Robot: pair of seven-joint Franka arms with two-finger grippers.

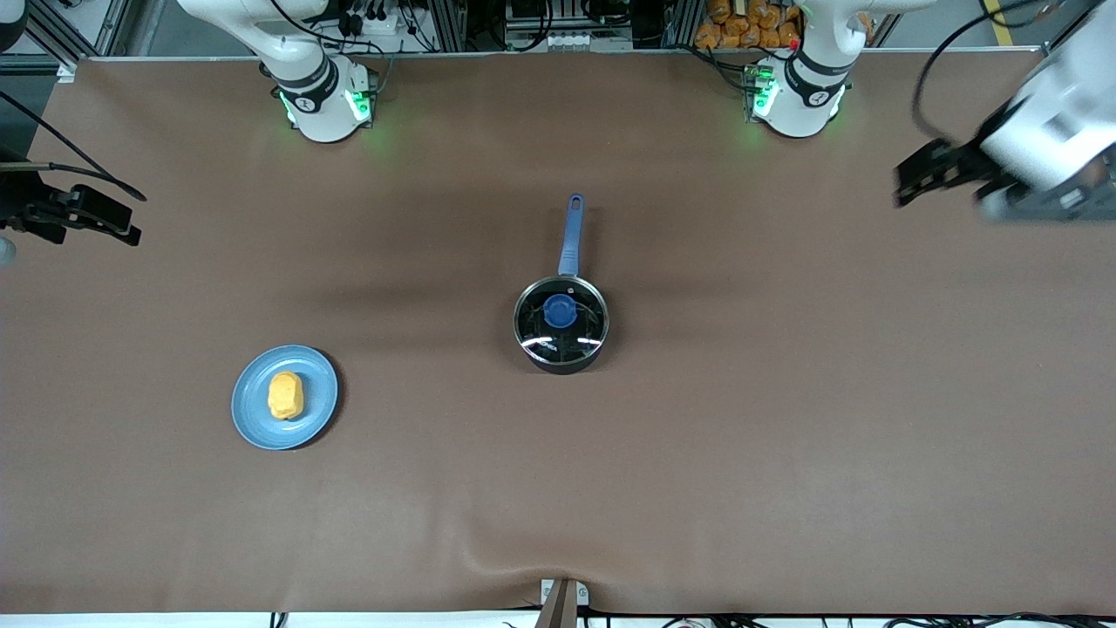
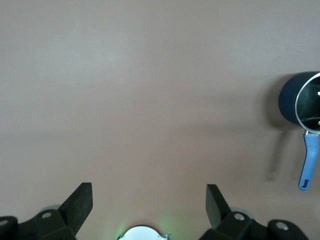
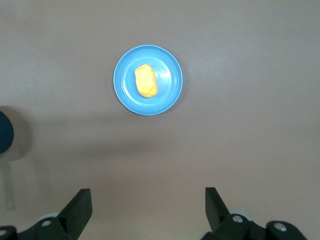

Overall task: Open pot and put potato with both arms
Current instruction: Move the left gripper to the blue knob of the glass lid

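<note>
Risking a slip at the smooth knob (image 1: 560, 310)
Both claws spread, empty: left claw (image 1: 911, 181) well off the lidded pot (image 1: 561, 324), right claw (image 1: 113, 218) well off the potato (image 1: 285, 394).

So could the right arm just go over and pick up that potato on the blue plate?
Probably yes. The potato lies uncovered on the plate, toward the right arm's end of the table, with only bare table between. The right gripper hangs high over the table at that end, fingers open and holding nothing.
</note>
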